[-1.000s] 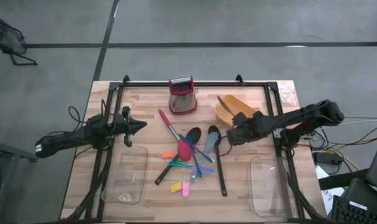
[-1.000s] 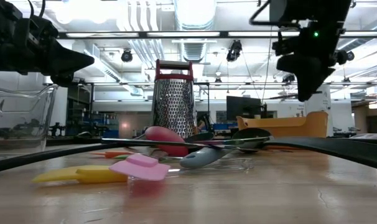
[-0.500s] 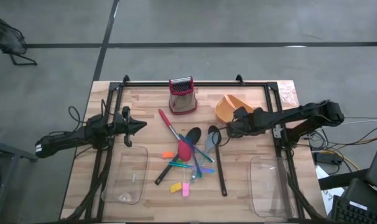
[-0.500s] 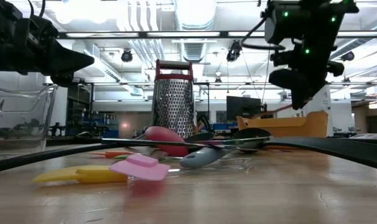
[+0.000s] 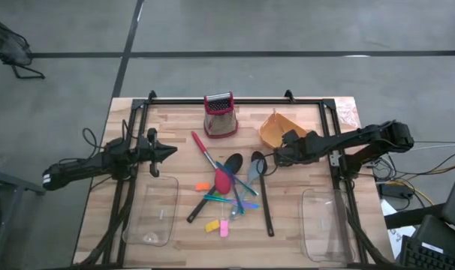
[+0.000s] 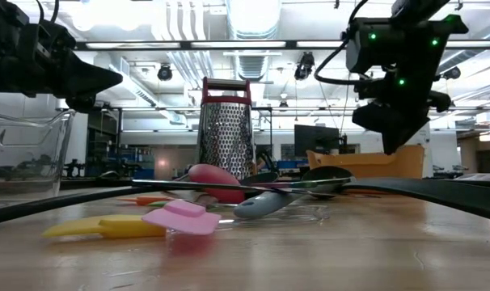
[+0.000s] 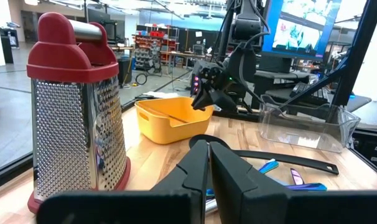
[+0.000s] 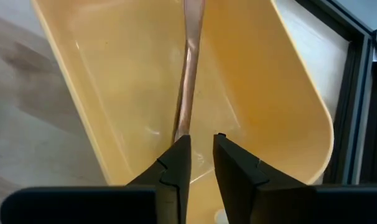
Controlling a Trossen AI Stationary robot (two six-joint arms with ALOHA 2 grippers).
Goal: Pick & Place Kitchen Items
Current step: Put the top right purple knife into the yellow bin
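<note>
The kitchen items lie mid-table: a red-headed spoon [image 5: 222, 180], two long black spoons [image 5: 260, 187], thin blue, purple and green sticks [image 5: 235, 199], and small orange [image 5: 203, 186], yellow [image 5: 211, 225] and pink [image 5: 224, 229] pieces. My right gripper [image 5: 281, 150] hangs over the near part of the orange bowl [image 5: 274, 129], pointing down, with a narrow gap between its fingers [image 8: 201, 140]. A brown stick [image 8: 187, 74] lies inside the bowl, its end by one fingertip. My left gripper [image 5: 170, 152] is shut and empty at the left, above the table.
The red box grater [image 5: 220, 115] stands at the far middle. Clear containers sit at near left [image 5: 154, 210] and near right [image 5: 325, 225]. Black rails run along both sides. In the low view the pink piece [image 6: 184, 217] and the yellow piece [image 6: 107, 228] lie nearest.
My right gripper has gone toward the table's far edge, over the orange bowl, and come down toward it. The bowl and the items on the table have stayed in place.
</note>
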